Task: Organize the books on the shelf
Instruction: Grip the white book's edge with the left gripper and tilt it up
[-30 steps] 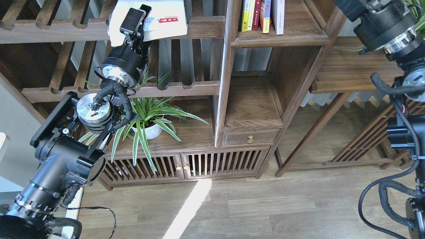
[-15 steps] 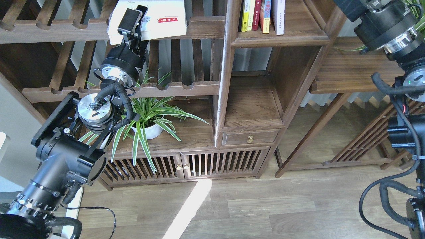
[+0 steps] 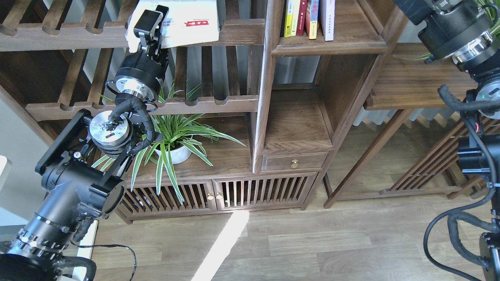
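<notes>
White book unmoved on rack; left pincer shifted left.

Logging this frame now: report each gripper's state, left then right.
Left gripper: at the white book with the red mark; open or shut cannot be told.
Right gripper: not in view.

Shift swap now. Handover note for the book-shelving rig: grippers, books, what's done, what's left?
Left gripper: up at the white book with the red mark, which lies flat on the slatted rack; whether the fingers are open or gripping, cannot tell.
Right gripper: out of view; only the arm shows at the right edge.
Standing books already sit in the narrow shelf.
Left: move the white book there and stand it.
</notes>
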`<state>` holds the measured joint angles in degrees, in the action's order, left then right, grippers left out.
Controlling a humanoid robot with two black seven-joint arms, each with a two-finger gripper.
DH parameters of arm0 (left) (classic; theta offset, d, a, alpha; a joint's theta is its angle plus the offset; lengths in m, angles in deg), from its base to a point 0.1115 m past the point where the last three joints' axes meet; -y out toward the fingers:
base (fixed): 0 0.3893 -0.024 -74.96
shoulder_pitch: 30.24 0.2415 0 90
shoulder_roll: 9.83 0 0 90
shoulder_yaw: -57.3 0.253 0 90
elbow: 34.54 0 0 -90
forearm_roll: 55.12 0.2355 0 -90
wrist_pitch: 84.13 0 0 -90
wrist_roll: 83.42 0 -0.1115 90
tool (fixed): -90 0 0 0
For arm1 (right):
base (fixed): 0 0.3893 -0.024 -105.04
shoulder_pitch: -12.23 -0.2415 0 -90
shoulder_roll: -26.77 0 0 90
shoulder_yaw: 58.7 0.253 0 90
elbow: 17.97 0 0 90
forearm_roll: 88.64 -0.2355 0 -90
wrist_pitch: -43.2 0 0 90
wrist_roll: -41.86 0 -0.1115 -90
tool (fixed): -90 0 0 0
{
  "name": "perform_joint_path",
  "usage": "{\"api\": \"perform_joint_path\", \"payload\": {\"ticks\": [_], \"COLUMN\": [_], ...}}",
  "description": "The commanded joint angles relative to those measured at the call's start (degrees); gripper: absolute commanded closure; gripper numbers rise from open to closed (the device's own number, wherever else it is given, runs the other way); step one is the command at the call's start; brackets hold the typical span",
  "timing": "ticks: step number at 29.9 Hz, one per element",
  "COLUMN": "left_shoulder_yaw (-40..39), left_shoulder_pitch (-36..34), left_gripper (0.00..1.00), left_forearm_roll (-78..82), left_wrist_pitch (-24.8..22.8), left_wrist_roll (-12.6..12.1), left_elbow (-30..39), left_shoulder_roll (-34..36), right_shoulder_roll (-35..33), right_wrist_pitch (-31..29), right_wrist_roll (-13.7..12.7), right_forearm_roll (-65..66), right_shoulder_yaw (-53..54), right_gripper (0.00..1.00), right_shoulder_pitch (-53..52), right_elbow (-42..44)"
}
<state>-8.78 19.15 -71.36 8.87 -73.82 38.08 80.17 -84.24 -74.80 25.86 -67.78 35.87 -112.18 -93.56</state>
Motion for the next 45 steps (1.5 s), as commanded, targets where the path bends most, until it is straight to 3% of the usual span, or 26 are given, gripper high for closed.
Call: {"api": "perform_joint_path", "payload": {"ticks": [1, 3, 16, 21, 28, 34, 37, 40, 45], "left_shoulder_yaw": [-0.19, -0.19, -0.54, 0.33, 0.60, 1.13, 1.48, 2.70, 3.94], "left_shoulder_pitch": [0.00, 0.00, 0.09, 0.79, 3.51, 5.10, 6.94, 9.40, 11.86], "left_gripper": [0.49, 0.55, 0.68, 0.90, 0.93, 0.96, 0.98, 0.99, 0.99], "left_forearm_roll": [-0.19, -0.19, -0.28, -0.11, -0.11, 0.33, 0.51, 0.51, 0.51], "left_wrist_pitch": [-0.10, -0.19, -1.59, -9.14, -12.30, -24.34, -31.00, -31.00, -31.00], "left_wrist_roll": [0.08, 0.08, 1.92, 1.66, 1.31, 0.52, -1.15, -3.87, -3.62], "left_elbow": [-0.11, -0.03, -0.29, -0.64, 0.50, -0.03, -0.20, -0.11, 0.77], "left_shoulder_roll": [0.00, 0.00, 0.00, 0.00, 0.00, 0.00, 0.00, 0.00, 0.00], "right_shoulder_roll": [0.00, -0.09, -0.17, -0.09, 0.09, 0.70, 0.70, 0.70, 0.88], "right_wrist_pitch": [0.00, 0.00, 0.00, 0.00, 0.00, 0.00, 0.00, 0.00, 0.00], "right_wrist_roll": [0.00, 0.00, -0.09, -0.44, -0.44, -0.44, -0.44, -0.44, -0.53], "right_forearm_roll": [-0.03, -0.03, -0.03, 0.06, 0.06, 0.15, 0.15, 0.15, 0.06], "right_shoulder_yaw": [0.00, 0.00, 0.00, 0.00, -0.17, -0.35, -0.35, -0.61, -1.67], "right_gripper": [0.03, 0.03, 0.03, 0.03, 0.03, 0.07, 0.07, 0.07, 0.07], "right_shoulder_pitch": [0.05, 0.05, -0.04, 0.49, 0.75, 3.38, 4.53, 4.97, 5.41], "right_elbow": [0.00, 0.00, 0.00, 0.00, 0.00, 0.26, 0.26, 0.35, 0.53]}}
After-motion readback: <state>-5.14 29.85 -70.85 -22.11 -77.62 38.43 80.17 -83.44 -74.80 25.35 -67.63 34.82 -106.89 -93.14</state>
